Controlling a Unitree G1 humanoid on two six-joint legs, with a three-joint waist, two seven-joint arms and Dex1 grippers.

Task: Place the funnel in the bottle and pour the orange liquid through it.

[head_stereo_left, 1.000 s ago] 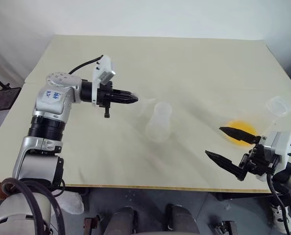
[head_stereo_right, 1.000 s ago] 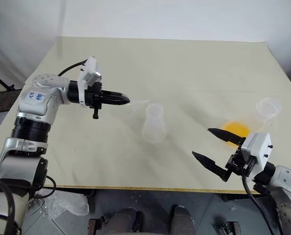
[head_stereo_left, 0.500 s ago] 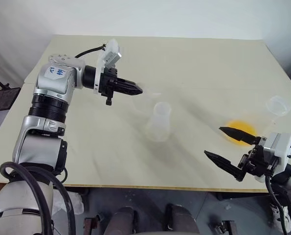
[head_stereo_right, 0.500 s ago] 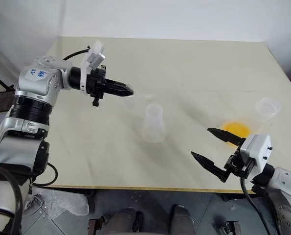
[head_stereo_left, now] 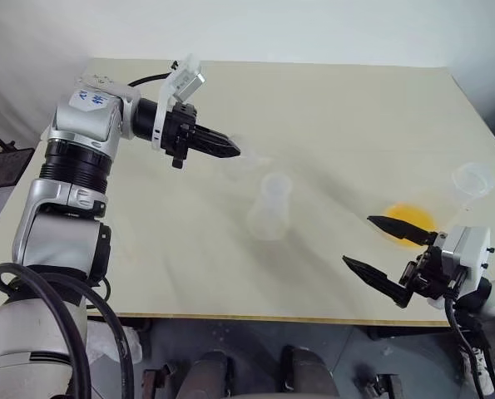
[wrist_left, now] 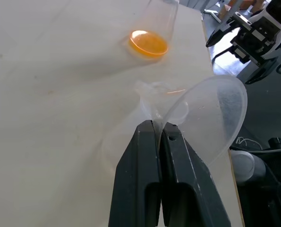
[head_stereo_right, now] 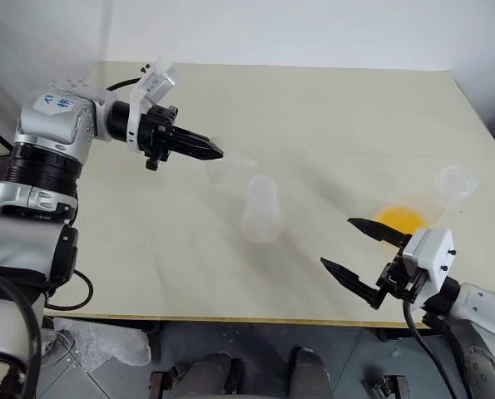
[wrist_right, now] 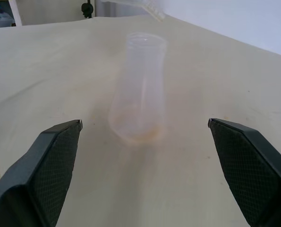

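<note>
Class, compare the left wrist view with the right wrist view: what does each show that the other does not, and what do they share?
Left wrist view alone: the left gripper shut on the rim of the clear funnel, the orange liquid pooled in a clear flask on the table, and beyond it the right gripper. Right wrist view alone: the right gripper's wide-open fingers framing the upright bottle, with no funnel in its neck. Both share the pale table.
</note>
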